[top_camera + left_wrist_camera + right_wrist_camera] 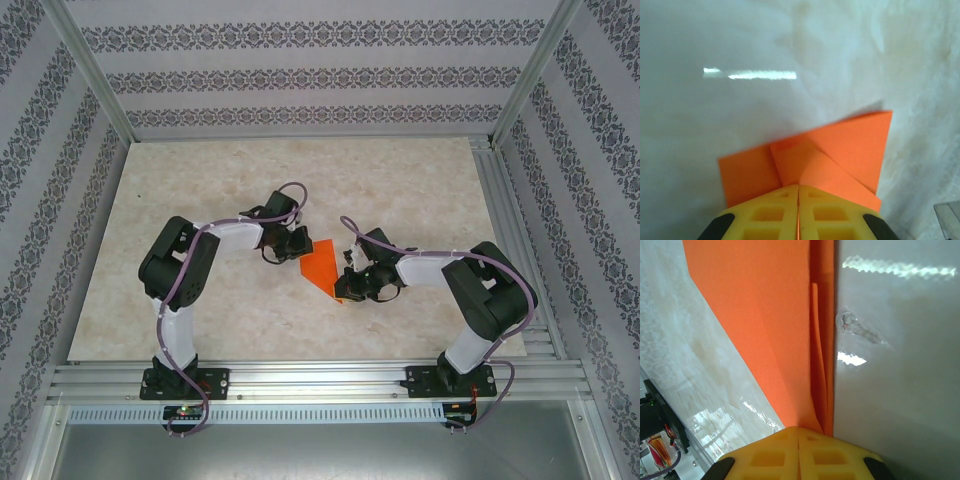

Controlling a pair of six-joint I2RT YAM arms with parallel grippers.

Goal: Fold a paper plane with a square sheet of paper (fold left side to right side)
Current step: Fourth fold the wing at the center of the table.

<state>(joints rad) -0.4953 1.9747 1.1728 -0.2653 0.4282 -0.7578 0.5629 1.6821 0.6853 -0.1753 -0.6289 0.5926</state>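
The square sheet of paper (320, 266) is bright orange and folded into a pointed, layered shape at the middle of the table, between my two grippers. My left gripper (296, 244) is at its upper left end. In the left wrist view the yellow fingers (770, 215) are shut, a thin orange line shows in the slit between them, and folded flaps of the paper (850, 145) spread out beyond the tips. My right gripper (350, 284) is at the lower right point. There the yellow fingers (770, 460) are shut, and the paper's (765, 330) layered folded edge runs in at the tips.
The pale marble-patterned table top (200, 190) lies all round the paper. Aluminium rails (300, 378) run along the near edge where the arm bases are bolted. Patterned walls and metal posts (92, 70) enclose the back and sides.
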